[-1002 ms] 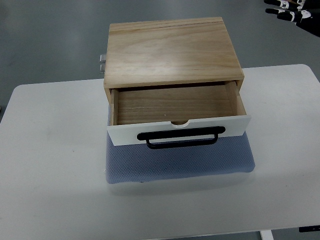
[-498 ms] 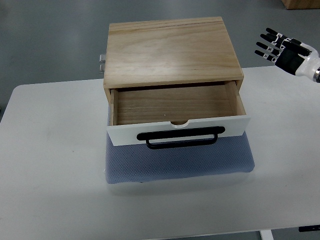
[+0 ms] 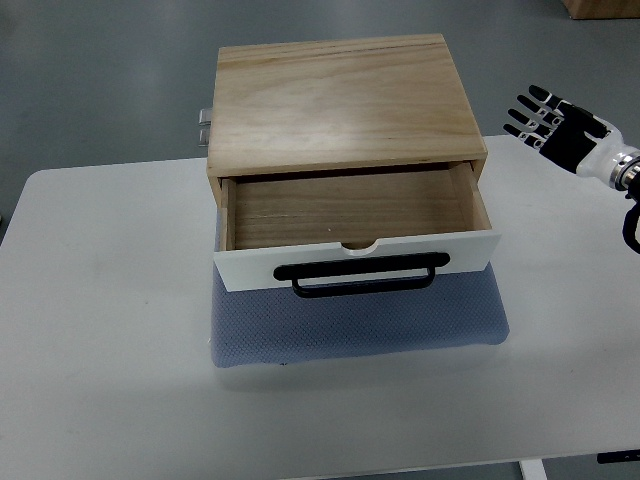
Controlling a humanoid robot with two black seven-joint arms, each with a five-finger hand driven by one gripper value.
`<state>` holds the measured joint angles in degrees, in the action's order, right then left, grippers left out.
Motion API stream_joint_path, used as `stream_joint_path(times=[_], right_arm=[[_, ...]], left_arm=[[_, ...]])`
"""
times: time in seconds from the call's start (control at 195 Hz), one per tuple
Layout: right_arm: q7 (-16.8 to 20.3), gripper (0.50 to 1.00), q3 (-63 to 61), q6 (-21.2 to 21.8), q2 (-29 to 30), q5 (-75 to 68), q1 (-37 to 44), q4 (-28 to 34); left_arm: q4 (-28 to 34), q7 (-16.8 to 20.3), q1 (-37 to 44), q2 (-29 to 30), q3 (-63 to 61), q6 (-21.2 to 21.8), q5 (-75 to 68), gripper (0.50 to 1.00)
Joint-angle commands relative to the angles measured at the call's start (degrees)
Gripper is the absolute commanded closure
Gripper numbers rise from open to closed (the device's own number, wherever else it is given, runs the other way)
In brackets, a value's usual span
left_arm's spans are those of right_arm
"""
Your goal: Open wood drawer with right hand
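The box [image 3: 340, 100] is showing pale, smooth wood; its drawer [image 3: 350, 262] front is looking matt white, the handle [image 3: 362, 277] black metal, the mat [image 3: 360, 325] woven grey cloth.

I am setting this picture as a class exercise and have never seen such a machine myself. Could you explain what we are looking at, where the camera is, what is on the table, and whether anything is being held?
There is one camera, looking steeply down from the robot's own side of a white table. The robot is a humanoid with fingered hands. Only its right hand shows, black and white, coming in from the right edge with fingers spread, holding nothing and touching nothing. The left hand is out of view.

On the table lies a blue-grey mat. A wooden box stands on it. Its drawer is pulled out and looks empty inside. The drawer has a white front with a black handle.
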<state>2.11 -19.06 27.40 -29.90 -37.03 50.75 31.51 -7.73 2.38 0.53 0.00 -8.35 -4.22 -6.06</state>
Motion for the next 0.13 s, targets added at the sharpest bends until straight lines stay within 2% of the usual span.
stream_joint_path(times=[0.0, 0.128], right_arm=[[0.0, 0.546, 0.43, 0.11, 0.02, 0.47, -0.04, 0.04], [0.09, 0.546, 0.6, 0.11, 0.02, 0.64, -0.22, 0.04]], left_arm=[[0.0, 0.0, 0.0, 0.0, 0.0, 0.0, 0.0, 0.5], [0.0, 0.0, 0.0, 0.0, 0.0, 0.0, 0.0, 0.5]])
